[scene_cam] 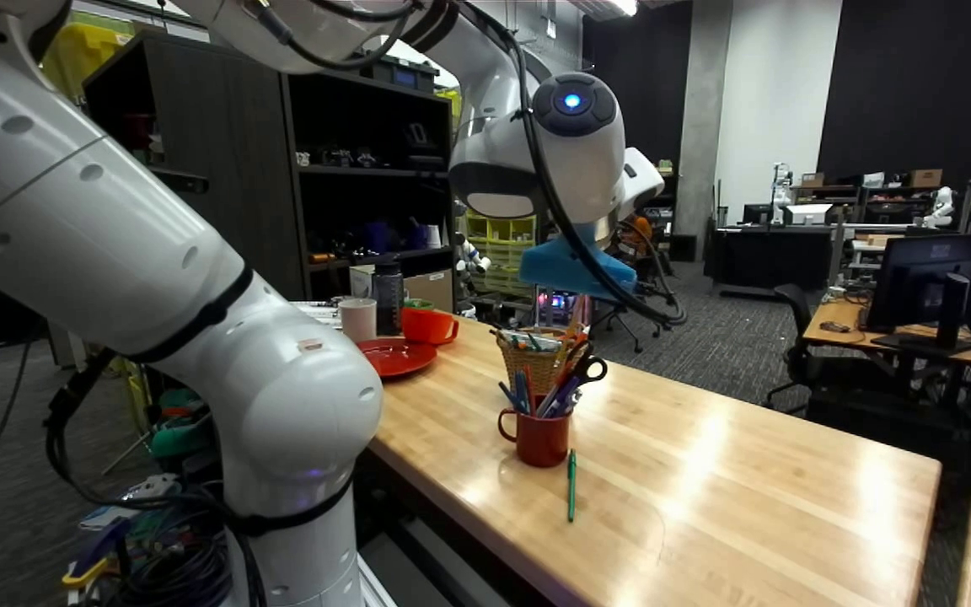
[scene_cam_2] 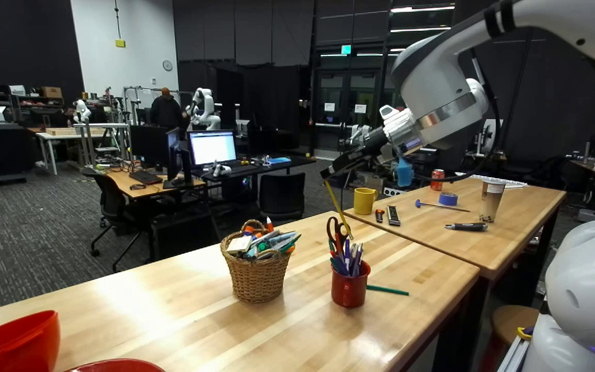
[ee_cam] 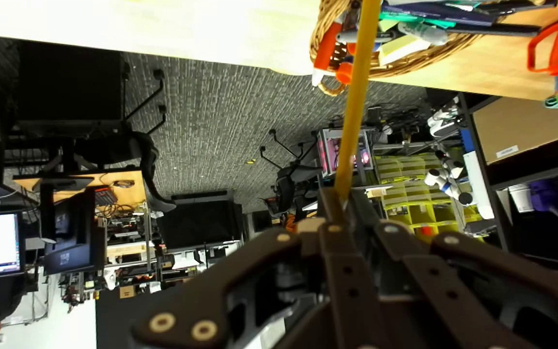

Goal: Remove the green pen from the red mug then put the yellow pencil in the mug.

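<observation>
Aloft, a gripper (ee_cam: 344,198) clamps the tilted yellow pencil (ee_cam: 357,97), while the green pen (scene_cam: 571,487) lies on the table (scene_cam: 738,506) beside the crowded red mug (scene_cam: 543,440); lowered askew, the pencil could catch on scissors (scene_cam_2: 339,241) jutting there and twist loose

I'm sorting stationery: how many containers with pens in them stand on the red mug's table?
2: the red mug itself and the woven basket near it. The inside of the pale cup is hidden, so it's uncounted.
</observation>
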